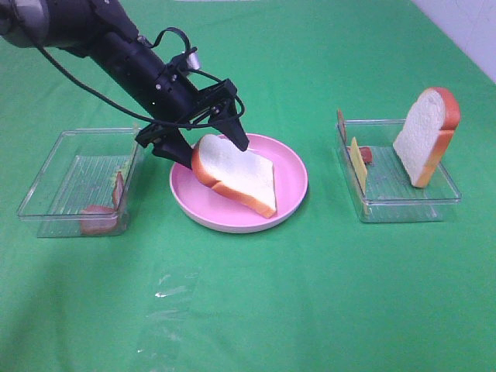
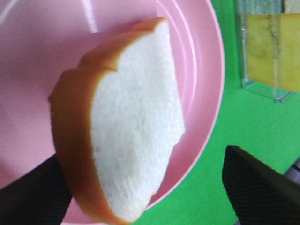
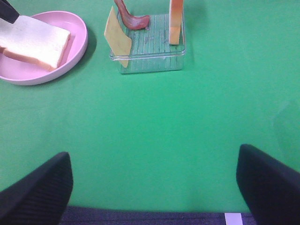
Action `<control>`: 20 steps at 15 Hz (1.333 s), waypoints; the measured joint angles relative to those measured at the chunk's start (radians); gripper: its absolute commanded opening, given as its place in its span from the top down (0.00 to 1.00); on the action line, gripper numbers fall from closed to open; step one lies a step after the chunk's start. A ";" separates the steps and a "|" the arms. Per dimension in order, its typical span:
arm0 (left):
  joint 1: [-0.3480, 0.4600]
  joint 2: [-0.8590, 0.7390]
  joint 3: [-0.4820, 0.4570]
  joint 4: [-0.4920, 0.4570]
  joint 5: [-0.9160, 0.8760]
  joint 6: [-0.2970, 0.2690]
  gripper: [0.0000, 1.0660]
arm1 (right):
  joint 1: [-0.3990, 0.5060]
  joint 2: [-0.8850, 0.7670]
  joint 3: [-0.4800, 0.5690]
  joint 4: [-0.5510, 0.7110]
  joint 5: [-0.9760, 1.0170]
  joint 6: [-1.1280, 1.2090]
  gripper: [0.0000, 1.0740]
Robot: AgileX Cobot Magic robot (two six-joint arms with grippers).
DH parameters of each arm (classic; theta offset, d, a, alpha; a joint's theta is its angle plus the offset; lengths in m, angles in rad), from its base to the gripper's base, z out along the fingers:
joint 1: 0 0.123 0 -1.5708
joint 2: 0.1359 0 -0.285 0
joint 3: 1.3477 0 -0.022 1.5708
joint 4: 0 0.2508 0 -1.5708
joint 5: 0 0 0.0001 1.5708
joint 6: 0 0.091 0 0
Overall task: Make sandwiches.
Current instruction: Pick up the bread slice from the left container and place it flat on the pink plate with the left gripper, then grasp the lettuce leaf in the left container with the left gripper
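Note:
A white bread slice with orange-brown crust (image 1: 236,177) lies tilted in the round pink plate (image 1: 291,190). My left gripper (image 1: 211,151) is open around the slice's near end; in the left wrist view the slice (image 2: 136,140) touches one finger (image 2: 33,197) and is clear of the other (image 2: 258,187). A second bread slice (image 1: 426,136) stands leaning in the right tray (image 1: 403,205), with a yellow cheese slice (image 1: 357,163) and a bacon strip (image 1: 366,155). My right gripper (image 3: 150,183) is open and empty over bare cloth, outside the exterior high view.
The left clear tray (image 1: 54,182) holds pale green lettuce (image 1: 120,184) and a bacon piece (image 1: 99,219). The table is covered in green cloth. A faint clear wrinkle (image 1: 167,291) lies in front of the plate.

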 measured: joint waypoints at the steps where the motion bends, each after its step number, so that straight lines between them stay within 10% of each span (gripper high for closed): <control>1: -0.005 -0.003 -0.043 0.086 0.039 -0.052 0.26 | 0.000 0.000 0.000 0.000 0.000 0.000 0.15; 6: -0.028 -0.016 -0.225 0.307 0.116 -0.153 0.26 | 0.000 0.000 0.000 0.000 0.000 0.000 0.15; 12: -0.034 -0.126 -0.179 0.633 0.126 -0.231 0.26 | 0.000 0.000 0.000 0.000 0.000 0.000 0.15; 20: -0.034 -0.037 -0.178 0.742 0.127 -0.276 0.27 | 0.000 0.000 0.000 0.000 0.000 0.000 0.15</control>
